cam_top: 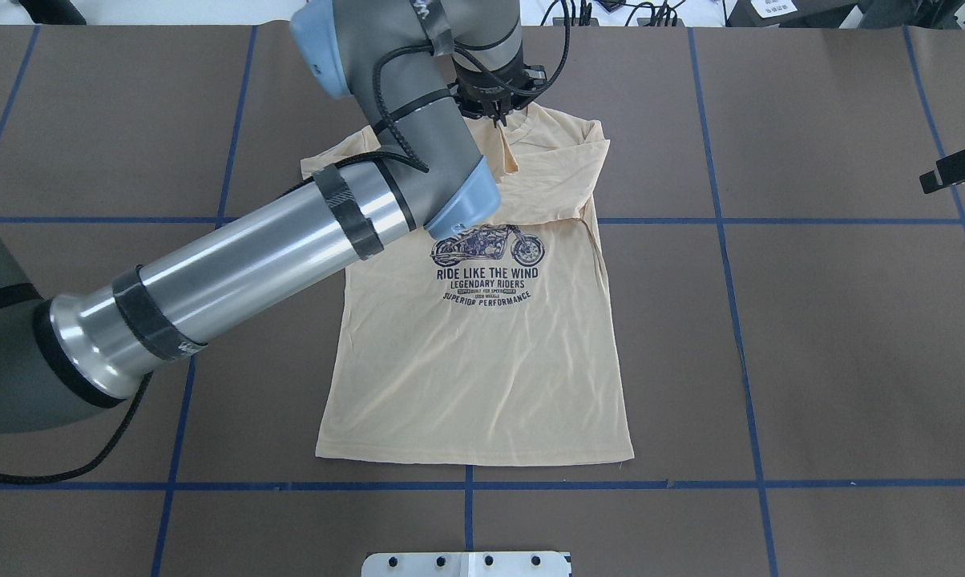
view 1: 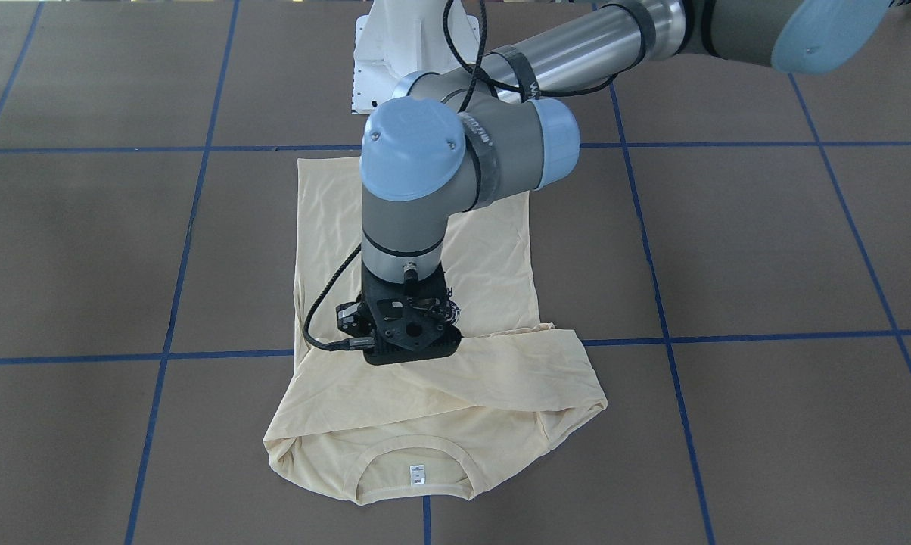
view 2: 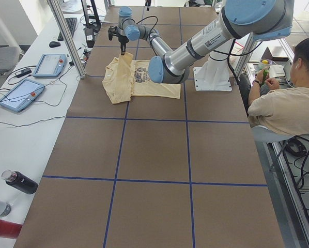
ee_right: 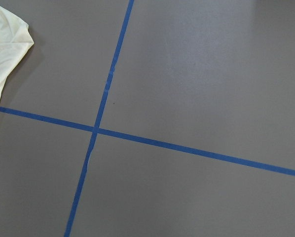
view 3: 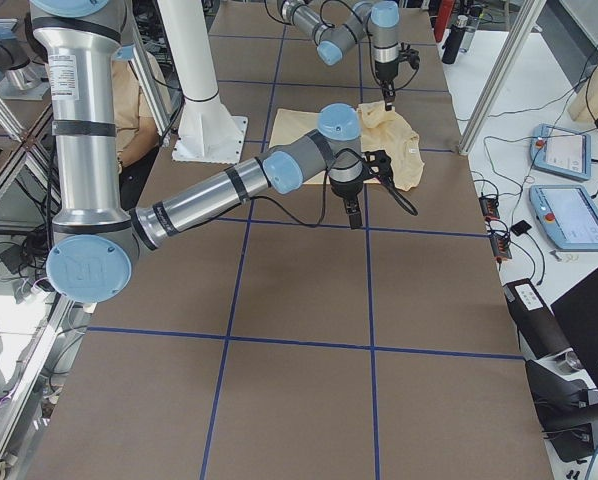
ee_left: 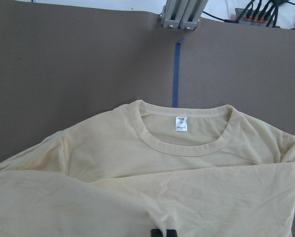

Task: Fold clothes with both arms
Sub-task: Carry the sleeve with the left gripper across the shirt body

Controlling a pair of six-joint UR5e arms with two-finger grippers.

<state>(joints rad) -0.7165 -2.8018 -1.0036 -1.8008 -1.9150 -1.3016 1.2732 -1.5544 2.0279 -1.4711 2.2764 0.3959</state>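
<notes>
Standing by the desk [cam_top: 835, 336], I see the pale yellow T-shirt [cam_top: 482, 369] lying flat near its middle, print side up, hem toward the robot's base and neck [ee_left: 187, 148] toward the far edge. One long sleeve [view 1: 516, 363] is laid across the chest just below the neck. The left arm [cam_top: 250, 256] stretches over the shirt, its tool [ee_left: 163, 233] pointing down onto that sleeve, fingertips drawn narrow with cloth pinched between them. The right tool [view 3: 351, 212] hangs above bare desk, apart from the shirt; wide or narrow, I cannot tell.
</notes>
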